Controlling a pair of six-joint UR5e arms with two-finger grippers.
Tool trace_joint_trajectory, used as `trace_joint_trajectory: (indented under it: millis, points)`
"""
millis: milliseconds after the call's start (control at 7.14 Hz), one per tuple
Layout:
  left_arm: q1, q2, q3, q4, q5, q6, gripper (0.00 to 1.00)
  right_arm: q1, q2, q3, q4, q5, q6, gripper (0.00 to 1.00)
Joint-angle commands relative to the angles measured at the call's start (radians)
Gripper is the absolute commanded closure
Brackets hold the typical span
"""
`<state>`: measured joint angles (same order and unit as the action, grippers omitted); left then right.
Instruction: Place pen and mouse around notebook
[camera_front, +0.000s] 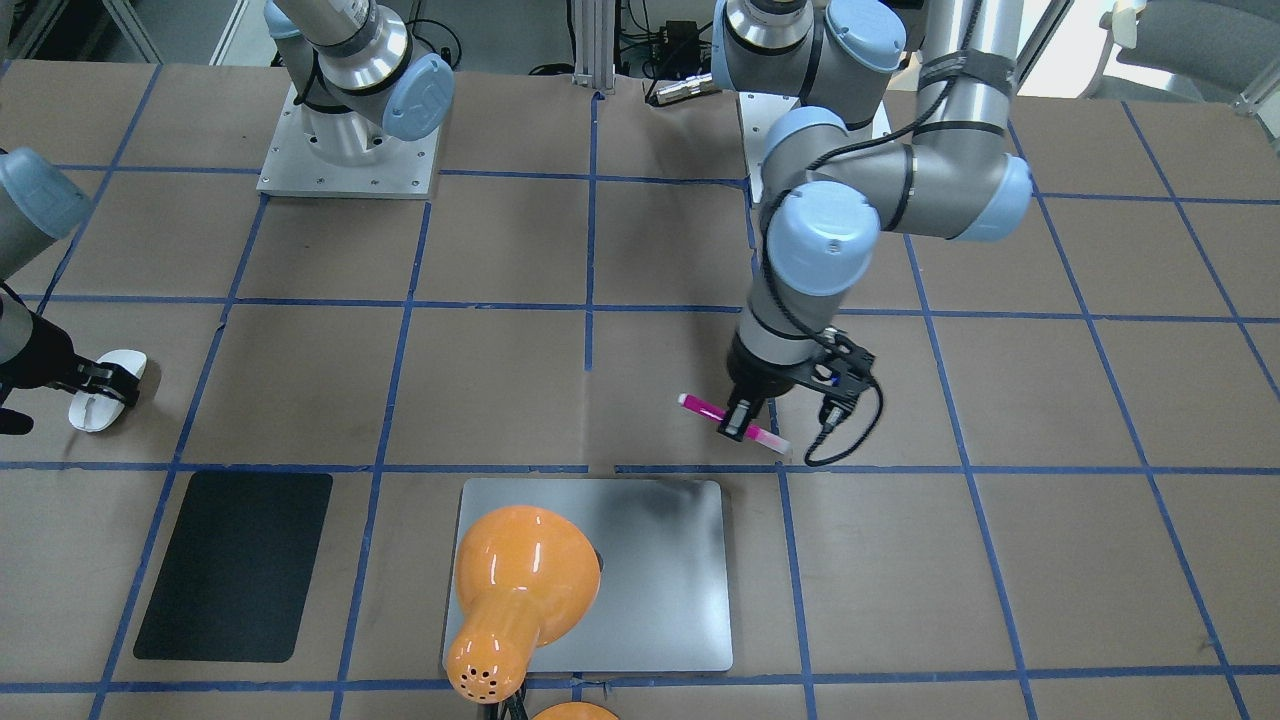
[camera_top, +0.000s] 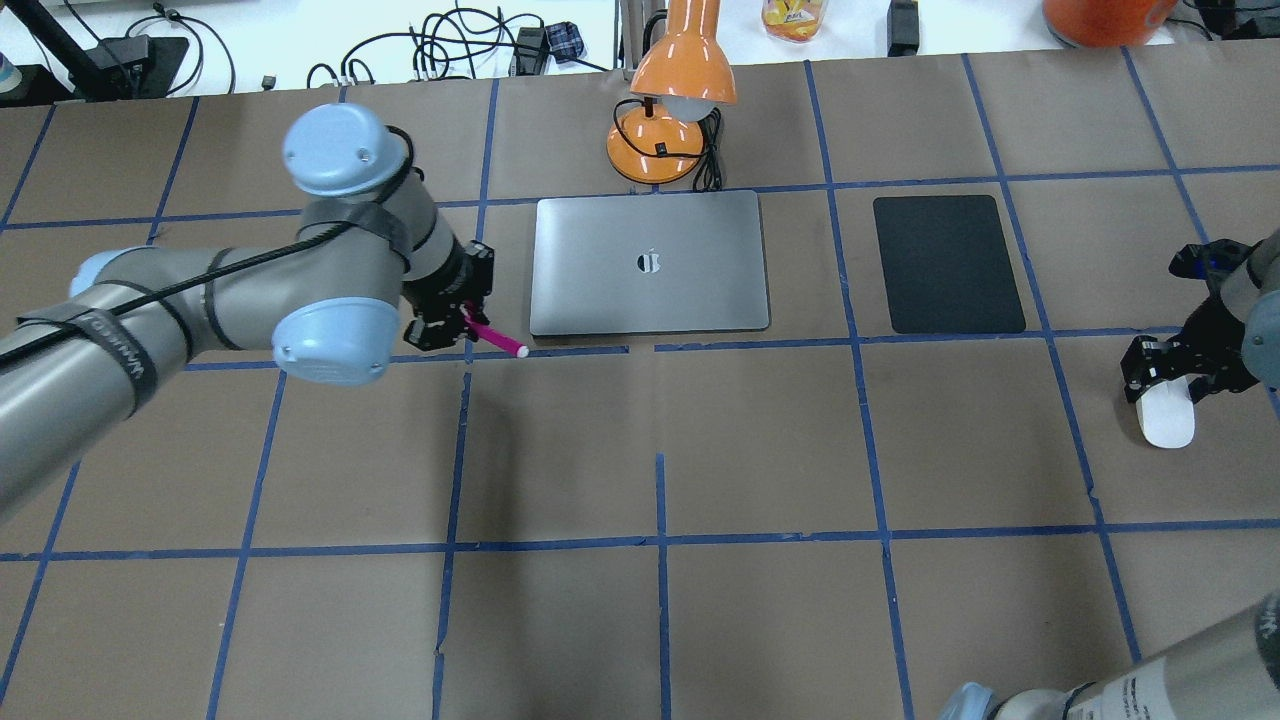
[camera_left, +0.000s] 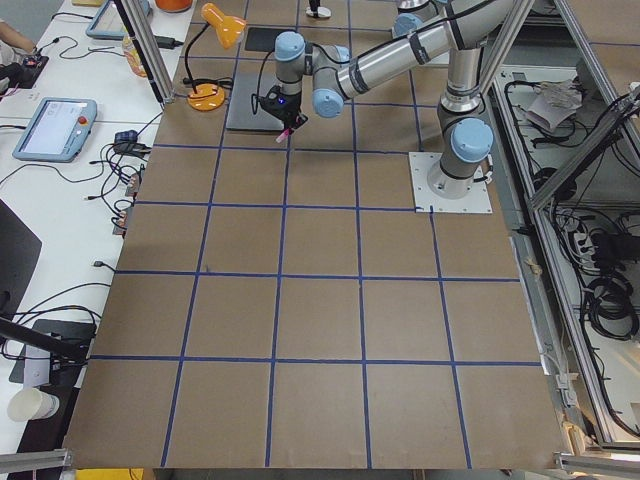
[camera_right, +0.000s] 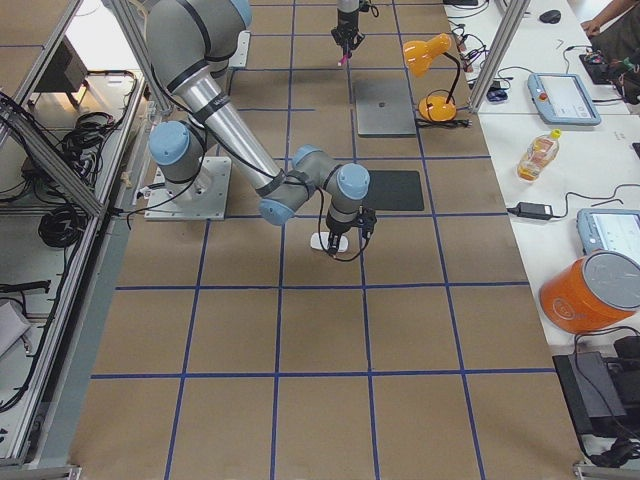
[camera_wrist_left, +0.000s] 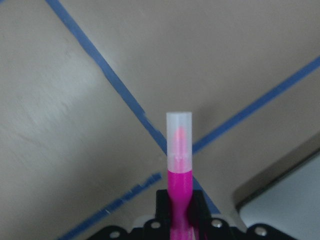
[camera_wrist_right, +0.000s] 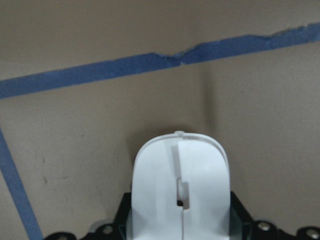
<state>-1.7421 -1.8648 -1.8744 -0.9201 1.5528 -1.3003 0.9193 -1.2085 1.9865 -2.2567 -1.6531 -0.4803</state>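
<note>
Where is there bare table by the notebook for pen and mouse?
Free: the strip between notebook and mat; the wide stretch on the robot's side; the patch at its left edge, where the left tool holds the pen. Crowded: the far edge, by the lamp.

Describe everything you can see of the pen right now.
The pen is short and slim, magenta plastic by its look, with a translucent whitish cap at one end. The left tool is shut on its middle, both ends sticking out. It sits near a corner of the notebook, on the robot's left, not touching it. Whether it rests on the table cannot be told.
</note>
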Motion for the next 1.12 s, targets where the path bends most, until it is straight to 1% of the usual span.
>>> trace_joint_trajectory:
  millis: [0,140,280,560,700,840,980]
  points:
    - [-0.196,-0.065,0.005,-0.003,0.000,-0.392,1.00,0.001,-0.008,-0.027,0.006,-0.001,0.000,0.58]
    - [-0.256,-0.101,-0.003,-0.003,0.000,-0.554,1.00,0.010,-0.016,-0.066,0.014,0.004,0.000,0.58]
    - [-0.281,-0.135,-0.029,0.010,0.000,-0.600,1.00,0.039,-0.016,-0.098,0.020,0.016,0.002,0.55]
    - [-0.283,-0.162,-0.020,0.035,-0.010,-0.629,1.00,0.186,0.001,-0.178,0.023,0.021,0.052,0.55]
    - [-0.283,-0.156,-0.014,0.035,-0.008,-0.626,0.18,0.249,0.023,-0.214,0.025,0.022,0.107,0.55]
    - [-0.280,-0.131,0.016,0.033,-0.011,-0.605,0.00,0.324,0.050,-0.259,0.023,0.042,0.141,0.54]
    - [-0.266,-0.098,0.049,0.020,0.001,-0.435,0.00,0.399,0.099,-0.314,0.023,0.093,0.257,0.53]
